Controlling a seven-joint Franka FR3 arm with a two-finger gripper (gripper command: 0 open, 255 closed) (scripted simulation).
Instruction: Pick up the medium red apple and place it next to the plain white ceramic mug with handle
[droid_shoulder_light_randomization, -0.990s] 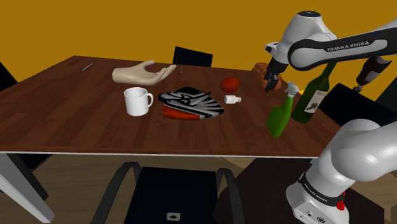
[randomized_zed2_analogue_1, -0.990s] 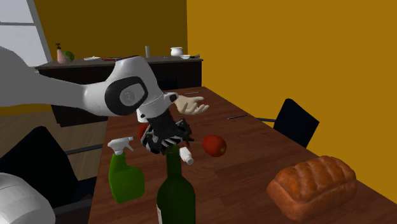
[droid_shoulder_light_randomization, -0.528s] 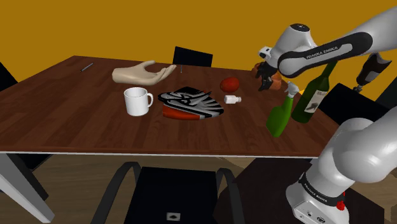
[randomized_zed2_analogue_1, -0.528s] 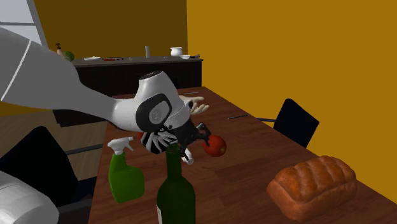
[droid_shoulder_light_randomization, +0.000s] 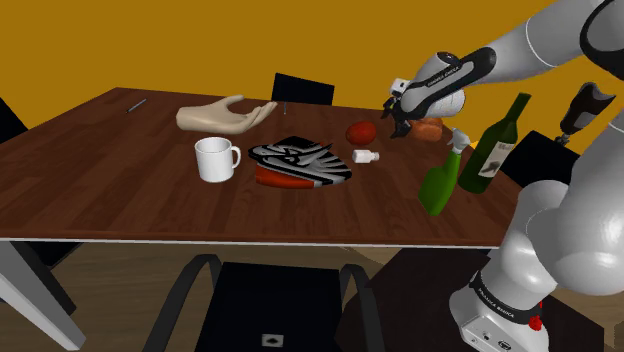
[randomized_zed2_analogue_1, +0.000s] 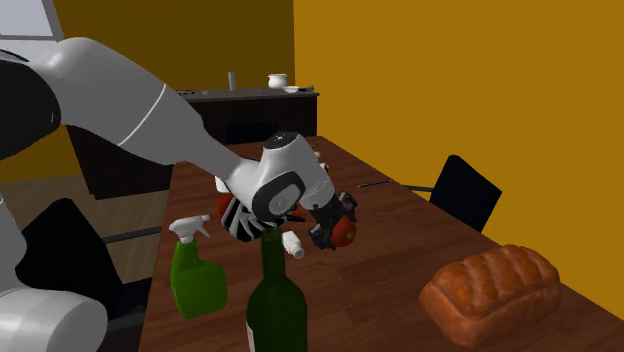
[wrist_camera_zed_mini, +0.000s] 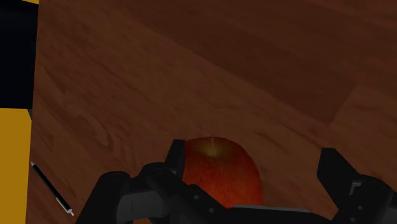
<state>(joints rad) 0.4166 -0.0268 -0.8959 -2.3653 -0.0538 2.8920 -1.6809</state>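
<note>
- Red apple (droid_shoulder_light_randomization: 361, 132): it rests on the dark wood counter (droid_shoulder_light_randomization: 120, 170) and is not lifted. In the shoulder view it lies at about 2 o'clock from the white mug (droid_shoulder_light_randomization: 214, 158), well apart from it.
- Claw (droid_shoulder_light_randomization: 393, 122): the fingers stand apart with nothing clamped. In the wrist view the apple (wrist_camera_zed_mini: 219, 168) sits between them. One finger (wrist_camera_zed_mini: 177, 153) is just beside its skin and the other stands clear of it. In the shoulder view the claw hangs close at 2 o'clock of the apple.
- Progress, as judged: the approach looks nearly complete, with the claw straddling the fruit. Closing, lifting, carrying and setting down beside the mug all remain, so most of the task is not yet done.
- Path: a zebra-striped object (droid_shoulder_light_randomization: 300, 160) lies between apple and mug, so the carry probably has to pass over it.
- Goal: the mug stands upright with its handle toward 3 o'clock. Bare counter at its 6 and 9 o'clock offers room for the apple.
- Surroundings: a small white bottle (droid_shoulder_light_randomization: 366, 156) lies near the apple at 6 o'clock. A bread loaf (droid_shoulder_light_randomization: 428, 128) lies at 3 o'clock, behind the claw. A green spray bottle (droid_shoulder_light_randomization: 440, 175) and a dark wine bottle (droid_shoulder_light_randomization: 495, 145) stand at about 4 o'clock. A pale model hand (droid_shoulder_light_randomization: 225, 115) lies at 12 o'clock of the mug.
</note>
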